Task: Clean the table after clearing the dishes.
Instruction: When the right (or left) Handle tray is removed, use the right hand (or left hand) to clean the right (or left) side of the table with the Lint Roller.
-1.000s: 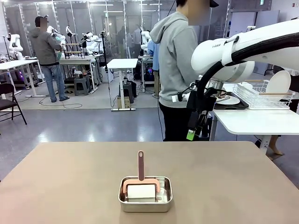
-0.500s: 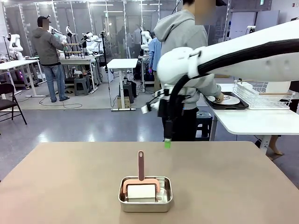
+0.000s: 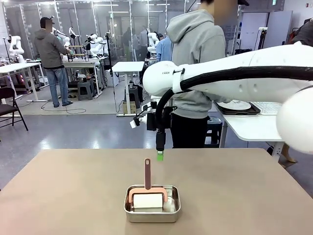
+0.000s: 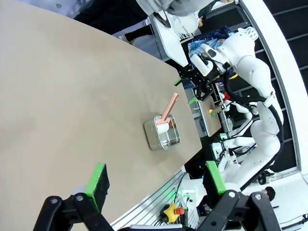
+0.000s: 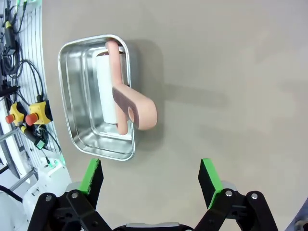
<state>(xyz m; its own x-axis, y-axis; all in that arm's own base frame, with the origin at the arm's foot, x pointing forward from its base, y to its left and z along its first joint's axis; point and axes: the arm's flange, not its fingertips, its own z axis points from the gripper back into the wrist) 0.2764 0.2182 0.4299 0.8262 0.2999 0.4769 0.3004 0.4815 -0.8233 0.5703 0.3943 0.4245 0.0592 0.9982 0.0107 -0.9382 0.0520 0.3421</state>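
The tan table (image 3: 68,196) carries a small steel pan (image 3: 152,204) holding a white roller with a pink handle (image 3: 147,172). My right gripper (image 3: 159,152) hangs open over the table just behind the pan, fingers pointing down, nothing between them. In the right wrist view its open gripper (image 5: 150,175) looks straight down at the pan (image 5: 77,96) and pink handle (image 5: 137,109). My left gripper (image 4: 156,180) is open and empty high above the table (image 4: 72,96), far from the pan (image 4: 163,137). A white plate (image 3: 236,104) on a dark tray (image 3: 242,112) sits on the white side table.
A person in a grey hoodie (image 3: 198,63) stands past the table's far edge, facing the white side table (image 3: 254,127) at right. Bare tabletop lies on all sides of the pan. Other people and tables stand farther back in the room.
My right arm has swung left from the white side table and come down over the tan table behind the pan. The pan and roller have not moved.
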